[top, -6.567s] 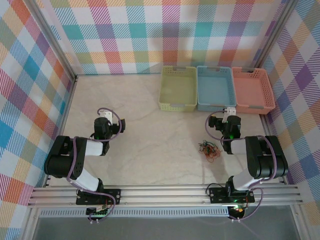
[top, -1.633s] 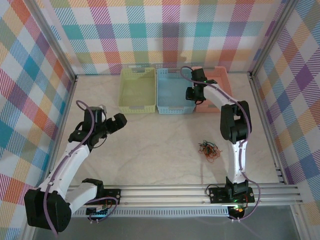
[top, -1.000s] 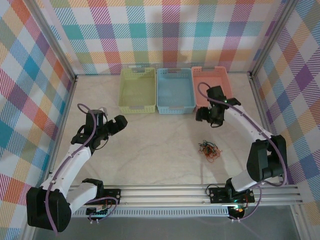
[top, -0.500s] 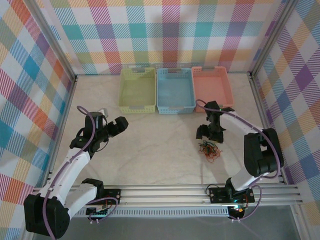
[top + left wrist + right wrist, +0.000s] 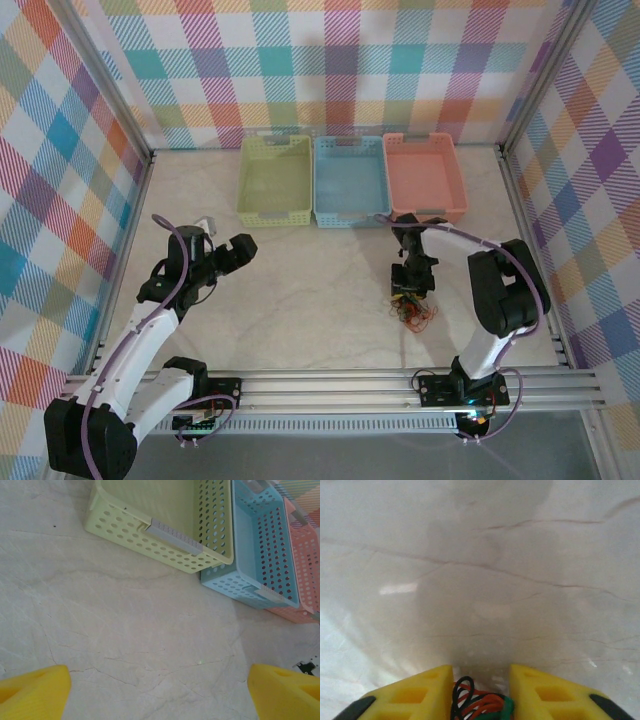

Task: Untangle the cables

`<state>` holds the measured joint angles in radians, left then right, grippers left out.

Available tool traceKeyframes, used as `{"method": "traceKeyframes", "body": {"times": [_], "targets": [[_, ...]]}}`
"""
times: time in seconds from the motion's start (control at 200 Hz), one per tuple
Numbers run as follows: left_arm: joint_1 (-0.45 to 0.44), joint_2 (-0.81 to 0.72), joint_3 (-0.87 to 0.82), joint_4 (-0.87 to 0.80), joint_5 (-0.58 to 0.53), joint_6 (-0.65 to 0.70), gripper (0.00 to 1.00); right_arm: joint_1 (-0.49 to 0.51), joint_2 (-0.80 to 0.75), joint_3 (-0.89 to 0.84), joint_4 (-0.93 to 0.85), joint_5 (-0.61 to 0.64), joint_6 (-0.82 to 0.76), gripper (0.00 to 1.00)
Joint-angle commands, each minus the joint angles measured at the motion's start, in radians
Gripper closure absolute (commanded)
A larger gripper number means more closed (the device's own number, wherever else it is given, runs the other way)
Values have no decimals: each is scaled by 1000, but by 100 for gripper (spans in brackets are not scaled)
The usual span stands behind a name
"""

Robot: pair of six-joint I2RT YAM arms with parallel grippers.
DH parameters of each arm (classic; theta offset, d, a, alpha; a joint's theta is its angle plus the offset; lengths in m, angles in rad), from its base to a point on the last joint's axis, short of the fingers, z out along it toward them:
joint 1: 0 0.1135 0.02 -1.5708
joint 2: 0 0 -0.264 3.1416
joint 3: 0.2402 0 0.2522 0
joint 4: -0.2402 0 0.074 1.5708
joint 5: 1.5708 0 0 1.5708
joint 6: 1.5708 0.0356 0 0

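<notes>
At my 6 o'clock the metal rail (image 5: pixel 330 385) marks the near edge of the table (image 5: pixel 320 330). From there the pale marbled top runs bare across the middle, leaving open room between my two arms, and the plaid side walls (image 5: pixel 60 200) close it in at 9 and 3 o'clock. The cables (image 5: pixel 414 313), a small orange, green and black tangle, lie on the right half of the table, about 11 o'clock from my right base and well apart from the rail and the right wall. My right gripper (image 5: pixel 410 292) points down at the tangle's far edge. In the wrist view the strands sit right between my yellow fingers (image 5: pixel 415 695), a black loop against the left one and green and orange against the right one. Those fingers stand narrow, closed in on the bundle. My left gripper (image 5: pixel 226 254) hangs over the left half of the table, at about 9 o'clock from the tangle and well apart from it, its fingers (image 5: pixel 35 690) spread wide over bare tabletop. Farther out at 12 o'clock, three baskets stand side by side along the back wall (image 5: pixel 330 70): the green basket (image 5: pixel 262 205), the blue basket (image 5: pixel 350 212) and the salmon basket (image 5: pixel 430 207), the salmon one nearest the tangle.
</notes>
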<state>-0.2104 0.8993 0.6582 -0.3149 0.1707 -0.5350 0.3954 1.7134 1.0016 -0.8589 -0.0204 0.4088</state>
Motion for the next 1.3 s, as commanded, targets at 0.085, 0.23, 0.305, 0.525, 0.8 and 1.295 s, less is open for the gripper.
{"method": "traceKeyframes", "body": {"times": [0.085, 0.23, 0.305, 0.525, 0.8, 1.295], "targets": [[-20, -3, -8, -12, -18, 4, 9, 112, 11, 69, -12, -48, 49, 77], [-21, -2, -14, -1, -20, 7, 9, 231, 60, 188, 28, -77, 111, 82], [-21, -2, -18, 4, -22, 6, 9, 295, 113, 283, 35, -83, 139, 83], [-21, 10, -26, 14, -34, 9, 9, 373, 287, 531, 40, -80, 169, 86], [-23, 26, -34, 29, 5, 12, 9, 357, 242, 555, 126, -124, 32, 36], [-156, 310, 100, 199, 163, -105, 11, 305, -292, -160, 846, -172, -409, 41]]}}
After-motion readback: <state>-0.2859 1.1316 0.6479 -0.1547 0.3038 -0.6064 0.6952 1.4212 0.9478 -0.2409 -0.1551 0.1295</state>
